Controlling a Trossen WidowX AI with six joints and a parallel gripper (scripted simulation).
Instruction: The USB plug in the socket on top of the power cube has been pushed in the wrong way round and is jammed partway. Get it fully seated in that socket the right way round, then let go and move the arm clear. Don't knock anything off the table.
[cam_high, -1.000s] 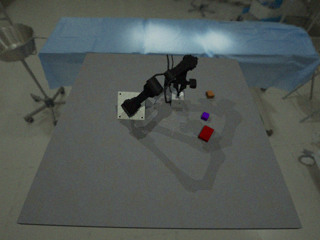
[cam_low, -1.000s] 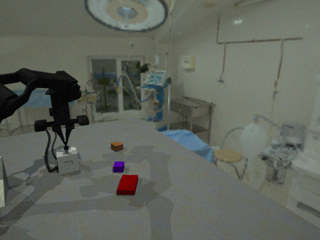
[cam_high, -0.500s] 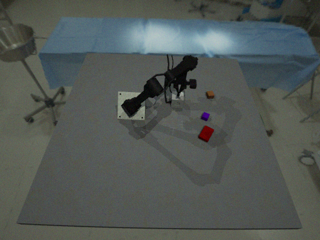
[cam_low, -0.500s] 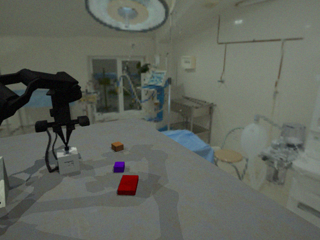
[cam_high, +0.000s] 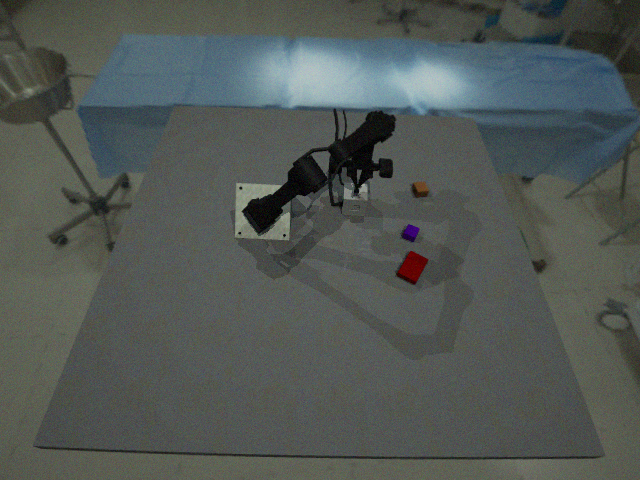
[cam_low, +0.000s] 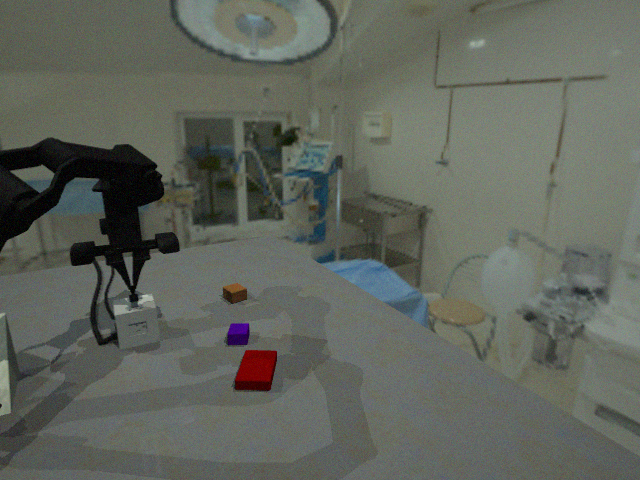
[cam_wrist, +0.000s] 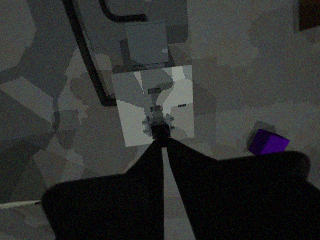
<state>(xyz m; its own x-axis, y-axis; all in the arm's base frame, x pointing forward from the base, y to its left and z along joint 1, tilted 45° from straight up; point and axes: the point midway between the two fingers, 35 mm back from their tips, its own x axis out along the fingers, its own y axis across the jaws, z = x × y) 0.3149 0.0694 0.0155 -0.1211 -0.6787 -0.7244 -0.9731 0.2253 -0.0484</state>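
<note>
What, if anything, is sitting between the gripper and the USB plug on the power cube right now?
Nothing visible. The gripper is shut on the USB plug, directly above the top of the power cube. The orange block, purple block and red block lie apart from the cube on the table.

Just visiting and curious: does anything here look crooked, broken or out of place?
Nothing stands out. The gripper pinches the small plug above the white cube; the orange, purple and red blocks lie flat.
</note>
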